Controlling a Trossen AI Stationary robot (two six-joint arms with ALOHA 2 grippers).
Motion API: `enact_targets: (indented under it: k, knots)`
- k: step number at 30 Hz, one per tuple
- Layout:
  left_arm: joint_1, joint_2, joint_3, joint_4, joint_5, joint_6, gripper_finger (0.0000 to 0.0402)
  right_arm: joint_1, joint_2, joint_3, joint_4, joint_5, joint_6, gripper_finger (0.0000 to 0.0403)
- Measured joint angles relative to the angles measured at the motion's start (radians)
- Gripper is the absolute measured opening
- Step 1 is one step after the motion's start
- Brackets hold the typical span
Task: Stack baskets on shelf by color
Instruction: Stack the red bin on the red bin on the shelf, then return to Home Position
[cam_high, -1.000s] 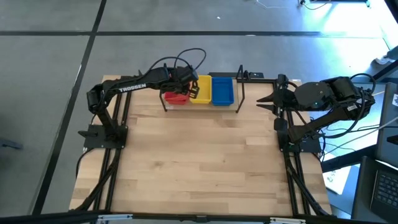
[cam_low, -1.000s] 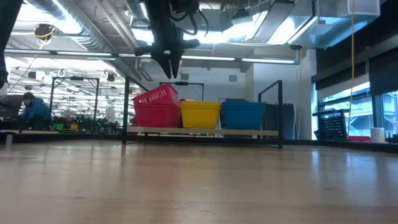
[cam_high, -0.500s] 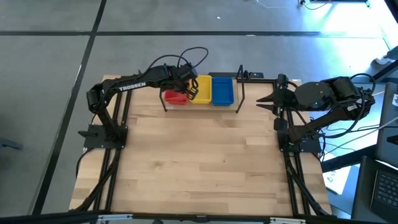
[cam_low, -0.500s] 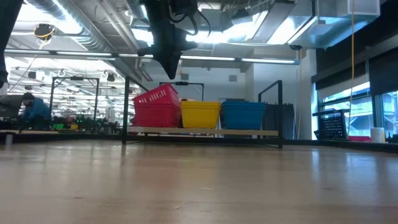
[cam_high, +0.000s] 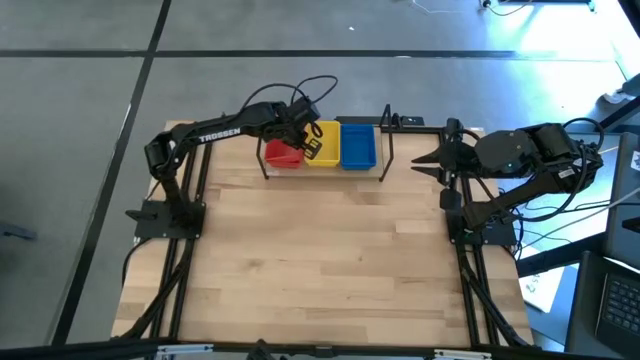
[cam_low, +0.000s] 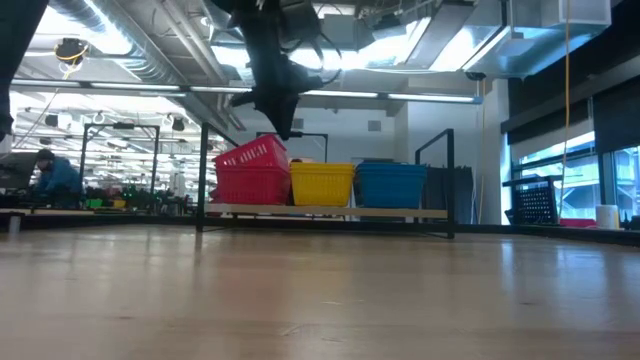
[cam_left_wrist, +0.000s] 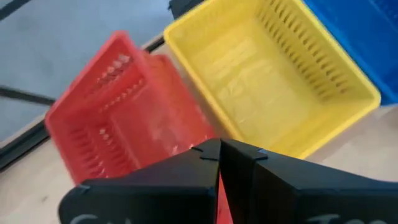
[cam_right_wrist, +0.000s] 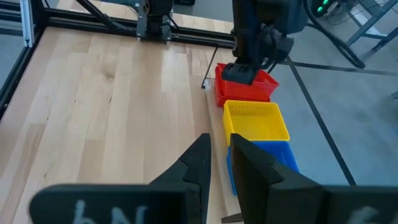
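Tabletop (cam_low: 320, 300) of pale wood fills the near ground in the low view, bare up to the shelf (cam_low: 330, 211), the narrow light plank with thin black upright rods that stands at the table's far edge. On the shelf sit three stacks of baskets side by side: red baskets (cam_low: 252, 172) at the shelf's left end, yellow baskets (cam_low: 322, 184) in the middle touching them, blue baskets (cam_low: 391, 184) just right of the yellow. The topmost red basket lies tilted, its right side higher than the stack beneath.

Directly above the red stack, over the shelf's left end, hangs the left gripper (cam_low: 282, 126), clear of the baskets, its fingers (cam_left_wrist: 205, 168) pressed together with nothing between them. Off the shelf's right end, well apart from the baskets, the right gripper (cam_high: 422, 161) waits, pointing toward the shelf; its fingers (cam_right_wrist: 198, 163) stand slightly apart and hold nothing.

Beyond the shelf, far off to its left in the room, a person (cam_low: 55, 175) sits at a bench.
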Motion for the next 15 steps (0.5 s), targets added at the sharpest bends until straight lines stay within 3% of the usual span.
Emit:
enact_targets:
  k: [15]
  knots:
    - [-0.01, 0.038, 0.024, 0.038, 0.013, 0.041, 0.0, 0.0, 0.0, 0.0, 0.004, 0.007, 0.003, 0.006]
